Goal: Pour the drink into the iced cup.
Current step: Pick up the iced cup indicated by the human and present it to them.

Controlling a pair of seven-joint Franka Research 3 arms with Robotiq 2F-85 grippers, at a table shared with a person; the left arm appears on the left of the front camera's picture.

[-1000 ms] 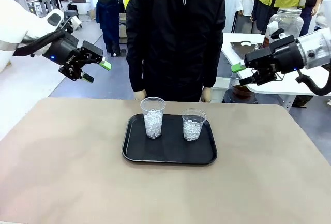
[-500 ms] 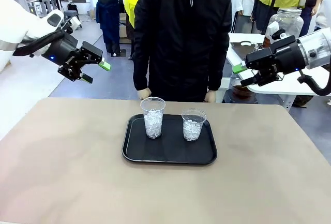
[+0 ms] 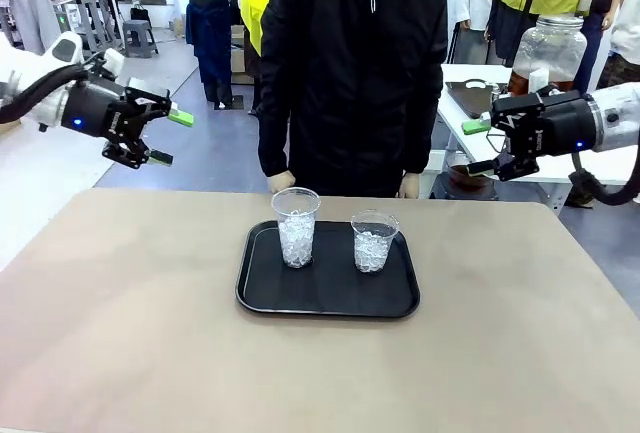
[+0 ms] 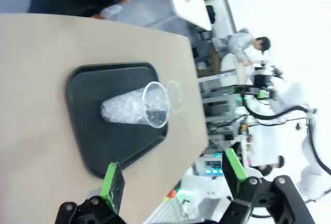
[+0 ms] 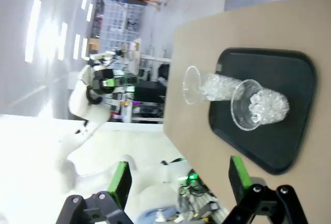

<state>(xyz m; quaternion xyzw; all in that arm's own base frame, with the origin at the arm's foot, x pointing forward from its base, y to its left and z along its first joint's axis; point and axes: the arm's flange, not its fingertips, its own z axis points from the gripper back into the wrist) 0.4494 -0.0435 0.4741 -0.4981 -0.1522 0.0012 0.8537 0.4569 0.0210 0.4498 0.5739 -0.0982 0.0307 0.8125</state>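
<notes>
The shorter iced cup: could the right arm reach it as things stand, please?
Probably yes: the shorter iced cup stands rightmost on the tray, and nothing lies between it and the right arm's open fingers.

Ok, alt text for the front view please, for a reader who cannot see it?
Two ice-filled clear cups, the taller cup left of the shorter cup, stand on a black tray, a person in black behind it. The left gripper and right gripper hover open, high at either side.
</notes>
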